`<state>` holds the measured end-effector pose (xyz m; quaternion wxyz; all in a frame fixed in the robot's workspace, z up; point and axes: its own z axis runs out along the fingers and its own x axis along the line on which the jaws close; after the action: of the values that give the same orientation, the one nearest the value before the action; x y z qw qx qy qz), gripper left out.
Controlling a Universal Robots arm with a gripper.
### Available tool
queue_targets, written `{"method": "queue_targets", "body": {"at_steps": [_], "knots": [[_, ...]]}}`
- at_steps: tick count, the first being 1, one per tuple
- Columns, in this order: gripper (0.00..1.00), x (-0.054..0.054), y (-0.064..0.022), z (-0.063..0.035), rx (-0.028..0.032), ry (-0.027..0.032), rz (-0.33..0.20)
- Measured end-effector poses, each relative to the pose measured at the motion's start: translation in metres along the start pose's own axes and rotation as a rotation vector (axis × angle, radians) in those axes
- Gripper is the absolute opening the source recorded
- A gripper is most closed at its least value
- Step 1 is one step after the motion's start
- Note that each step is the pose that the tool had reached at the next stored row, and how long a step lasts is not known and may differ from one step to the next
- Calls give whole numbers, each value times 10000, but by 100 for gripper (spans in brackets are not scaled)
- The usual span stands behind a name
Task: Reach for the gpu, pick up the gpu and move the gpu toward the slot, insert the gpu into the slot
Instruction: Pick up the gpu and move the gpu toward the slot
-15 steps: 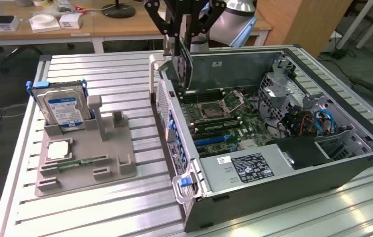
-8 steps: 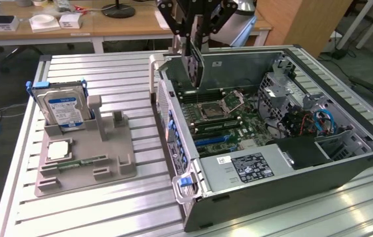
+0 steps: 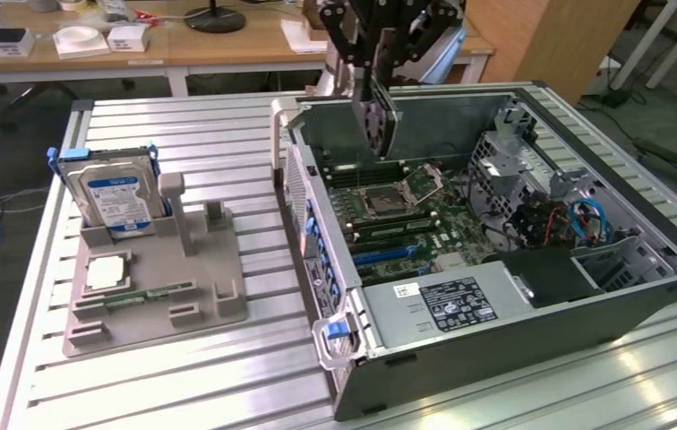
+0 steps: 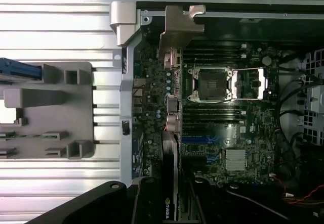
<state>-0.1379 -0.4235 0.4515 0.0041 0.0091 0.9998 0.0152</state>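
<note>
My gripper [image 3: 377,63] hangs over the back of the open computer case [image 3: 314,215], shut on the gpu [image 3: 377,121]. The card hangs on edge, dark with a silver metal bracket, its lower edge above the motherboard [image 3: 416,215]. In the wrist view the gpu [image 4: 172,133] is edge-on, its silver bracket [image 4: 179,27] over the case's rear wall, and the gripper [image 4: 169,196] clamps it between dark fingers [image 4: 147,198]. The blue slots [image 3: 387,253] lie further along the board, apart from the card; the wrist view has the blue slots [image 4: 202,139] beside the card's edge.
A blue-labelled hard drive [image 3: 117,193] stands in a grey fixture [image 3: 184,287] on the exterior view's left, with a memory stick [image 3: 135,296] lying in it. Inside the case are the CPU socket [image 3: 387,202], a drive cage [image 3: 518,170] and the power supply [image 3: 452,305].
</note>
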Motion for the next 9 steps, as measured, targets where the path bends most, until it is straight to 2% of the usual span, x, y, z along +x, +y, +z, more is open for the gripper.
{"method": "queue_targets", "body": {"at_steps": [9], "knots": [[26,-350,6,11,-1,0,1]]}}
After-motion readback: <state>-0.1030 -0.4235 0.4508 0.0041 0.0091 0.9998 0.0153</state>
